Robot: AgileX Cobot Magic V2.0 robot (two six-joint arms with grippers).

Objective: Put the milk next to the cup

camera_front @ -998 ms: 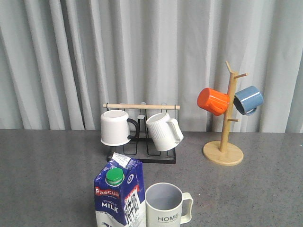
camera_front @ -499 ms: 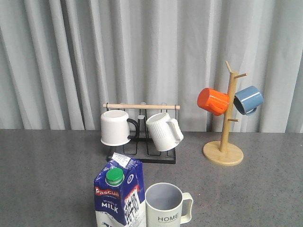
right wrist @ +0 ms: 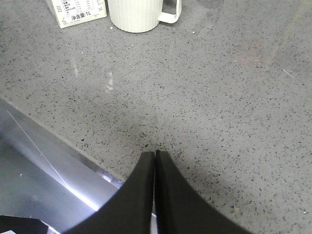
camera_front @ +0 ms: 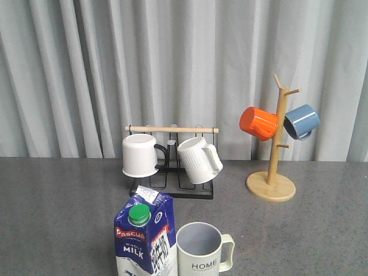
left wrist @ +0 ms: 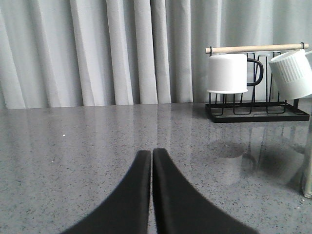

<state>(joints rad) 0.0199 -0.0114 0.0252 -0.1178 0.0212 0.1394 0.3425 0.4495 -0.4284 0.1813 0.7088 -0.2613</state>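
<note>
The blue-and-white milk carton (camera_front: pixel 145 236) with a green cap stands upright at the front of the table, close beside the left side of the HOME cup (camera_front: pixel 201 250). The carton's base (right wrist: pixel 77 12) and the cup's base (right wrist: pixel 136 13) also show in the right wrist view. Neither gripper shows in the front view. My left gripper (left wrist: pixel 151 152) is shut and empty, low over bare table. My right gripper (right wrist: pixel 155 153) is shut and empty, near the table's front edge, well apart from the cup.
A black rack (camera_front: pixel 171 190) with a wooden bar holds a plain white mug (camera_front: pixel 140 155) and a ribbed white mug (camera_front: pixel 197 160) at mid-table. A wooden mug tree (camera_front: pixel 271 185) with an orange mug (camera_front: pixel 258 123) and a blue mug (camera_front: pixel 301 121) stands right. Grey curtain behind.
</note>
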